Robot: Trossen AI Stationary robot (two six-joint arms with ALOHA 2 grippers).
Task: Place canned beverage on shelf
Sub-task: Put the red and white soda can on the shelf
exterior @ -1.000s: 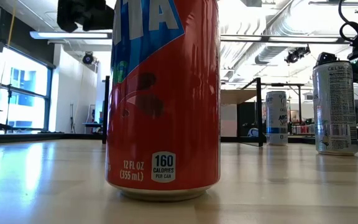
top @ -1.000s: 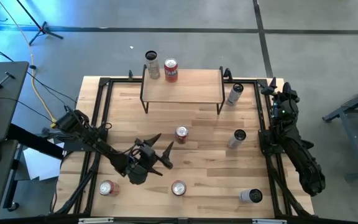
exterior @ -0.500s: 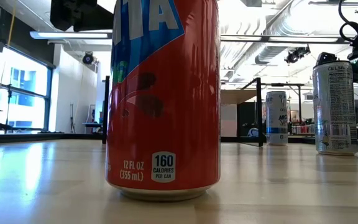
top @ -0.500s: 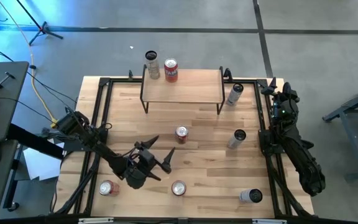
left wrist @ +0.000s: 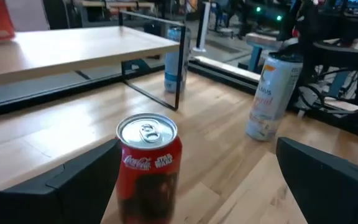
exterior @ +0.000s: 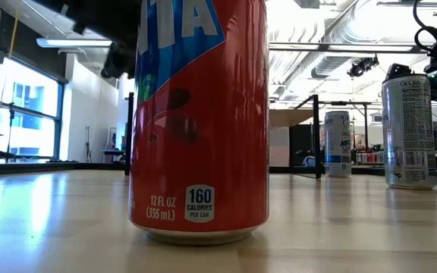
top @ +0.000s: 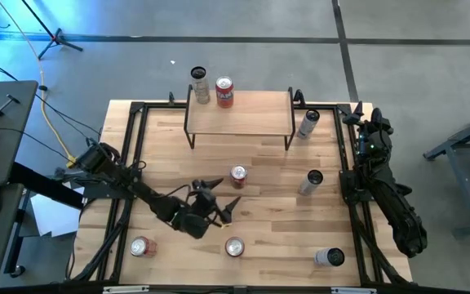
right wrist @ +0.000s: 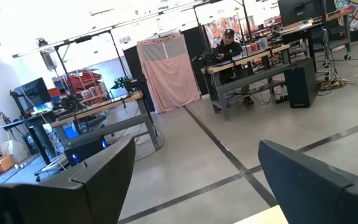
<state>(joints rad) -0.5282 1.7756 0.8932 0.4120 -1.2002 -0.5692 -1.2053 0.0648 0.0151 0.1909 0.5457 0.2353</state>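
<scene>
On the worktop [top: 300, 237], the left gripper [top: 223, 194], fingers spread wide, faces a red can [top: 238, 175] standing near of the shelf [top: 239, 114]; it should centre before closing, while the right gripper [right wrist: 191, 186], fingers apart, waits far right.

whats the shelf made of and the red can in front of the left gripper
Shelf: top looks like light, smooth wood with faint grain, on thin black legs, probably metal. Red can: likely aluminium, with a shiny silver lid and pull tab and a glossy printed red wall.
</scene>
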